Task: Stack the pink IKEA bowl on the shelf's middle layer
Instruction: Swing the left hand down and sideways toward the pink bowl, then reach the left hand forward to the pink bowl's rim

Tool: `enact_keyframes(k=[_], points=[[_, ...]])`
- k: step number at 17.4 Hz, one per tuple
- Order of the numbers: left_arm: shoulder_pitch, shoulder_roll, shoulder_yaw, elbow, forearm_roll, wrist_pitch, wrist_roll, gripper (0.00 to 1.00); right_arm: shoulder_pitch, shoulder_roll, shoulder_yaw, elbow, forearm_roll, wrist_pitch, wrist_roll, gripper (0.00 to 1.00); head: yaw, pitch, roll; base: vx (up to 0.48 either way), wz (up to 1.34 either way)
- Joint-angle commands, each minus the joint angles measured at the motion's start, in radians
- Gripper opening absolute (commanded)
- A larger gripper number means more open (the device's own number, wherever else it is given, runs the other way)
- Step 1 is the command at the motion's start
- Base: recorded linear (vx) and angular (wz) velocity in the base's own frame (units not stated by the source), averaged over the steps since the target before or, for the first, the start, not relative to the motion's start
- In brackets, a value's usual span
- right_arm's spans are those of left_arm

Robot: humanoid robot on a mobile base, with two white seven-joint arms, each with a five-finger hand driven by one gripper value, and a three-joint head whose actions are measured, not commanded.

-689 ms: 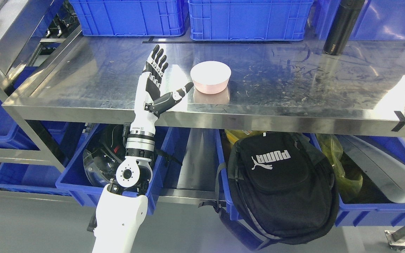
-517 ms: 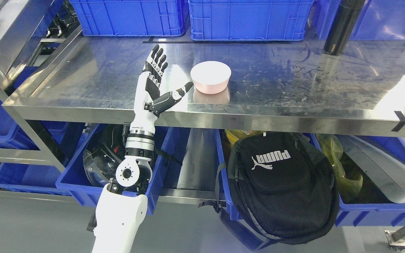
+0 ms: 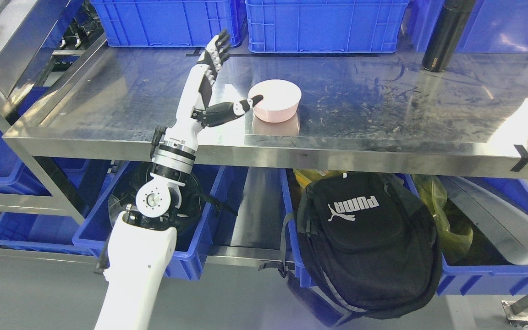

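You see a round, smooth pink bowl (image 3: 274, 101) standing upright on the scuffed, reflective steel shelf (image 3: 383, 110), nearer its front edge than its back. The left hand (image 3: 209, 87) is spread, holding nothing, its black thumb tip at the bowl's left rim. Ribbed blue crates (image 3: 323, 25) line the shelf's back edge.

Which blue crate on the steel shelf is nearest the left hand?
The left-hand blue crate: the left hand has its fingertips in front of its lower right part; the middle crate sits farther right.
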Motion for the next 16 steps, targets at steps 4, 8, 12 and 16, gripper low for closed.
enact_keyframes(k=[4, 8, 12, 16], points=[[-0.208, 0.238, 0.0, -0.003, -0.558, -0.008, -0.214, 0.99, 0.023, -0.017, 0.0, -0.017, 0.0, 0.001, 0.001, 1.0, 0.0, 0.0, 0.0, 0.0, 0.0], [-0.276, 0.263, -0.023, -0.005, -0.65, -0.027, -0.43, 0.99, 0.023, -0.017, 0.0, -0.017, 0.0, 0.001, 0.001, 1.0, 0.0, 0.0, 0.0, 0.0, 0.0], [-0.278, 0.257, -0.055, -0.005, -0.671, -0.045, -0.514, 0.99, 0.023, -0.017, 0.0, -0.017, 0.0, 0.001, 0.001, 1.0, 0.0, 0.0, 0.0, 0.0, 0.0], [-0.282, 0.19, -0.053, -0.005, -0.682, -0.047, -0.538, 0.99, 0.023, -0.017, 0.0, -0.017, 0.0, 0.001, 0.001, 1.0, 0.0, 0.0, 0.0, 0.0, 0.0]])
